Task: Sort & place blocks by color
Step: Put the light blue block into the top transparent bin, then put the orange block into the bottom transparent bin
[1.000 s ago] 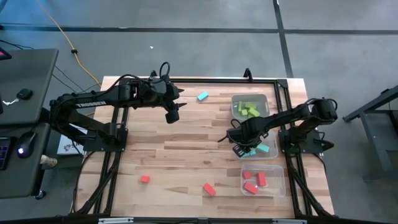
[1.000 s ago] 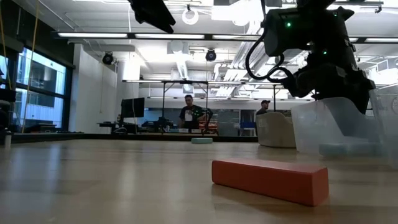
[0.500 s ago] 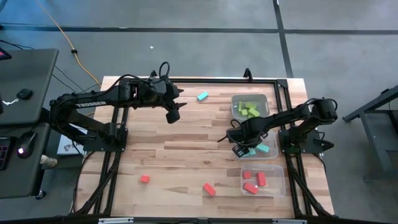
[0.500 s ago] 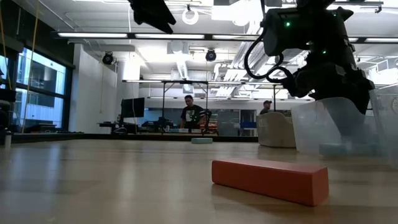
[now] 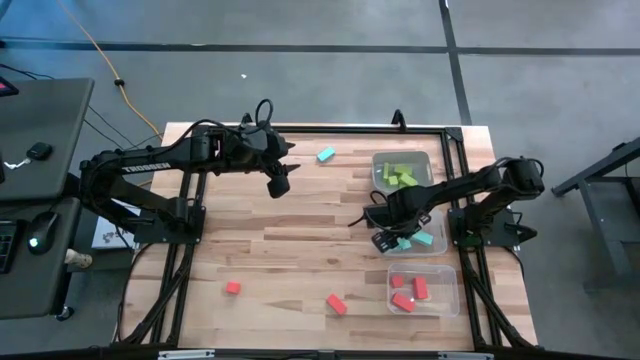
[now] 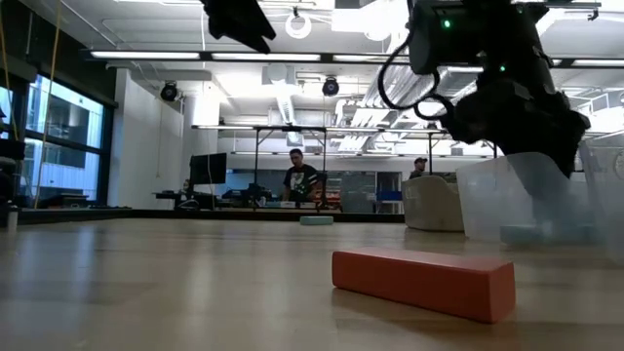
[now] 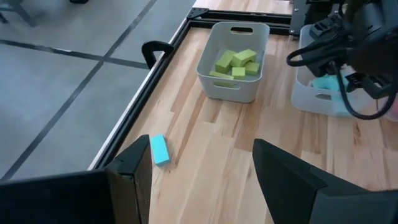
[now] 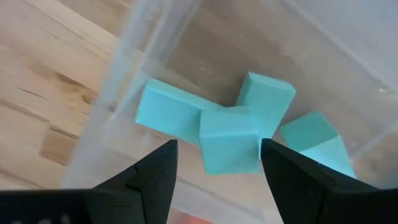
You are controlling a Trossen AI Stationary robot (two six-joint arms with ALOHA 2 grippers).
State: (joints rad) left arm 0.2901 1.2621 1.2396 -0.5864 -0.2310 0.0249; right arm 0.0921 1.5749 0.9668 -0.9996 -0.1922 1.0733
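My right gripper (image 5: pixel 385 238) (image 8: pixel 217 149) hangs open over the clear bin (image 5: pixel 432 248) that holds light blue blocks (image 8: pixel 229 146). The blocks lie piled on that bin's floor, apart from the fingers. My left gripper (image 5: pixel 278 183) (image 7: pixel 199 152) is open above the table's far middle and holds nothing. One light blue block (image 5: pixel 325 155) (image 7: pixel 160 149) lies flat on the wood near the far edge. Two red-orange blocks (image 5: pixel 232 288) (image 5: pixel 336 304) lie near the near edge; the bar (image 6: pixel 424 281) fills the low view's front. Lime green blocks (image 5: pixel 402 176) sit in the far bin.
Three bins stand in a row along the table's right side: green blocks in the far one (image 7: pixel 219 81), light blue in the middle one, red-orange (image 5: pixel 410 290) in the near one (image 5: pixel 450 275). A black frame rails the table edges (image 5: pixel 300 128). Bare wood lies at centre and left.
My right gripper has opened wider above the light blue bin. The left arm and the loose blocks have kept still.
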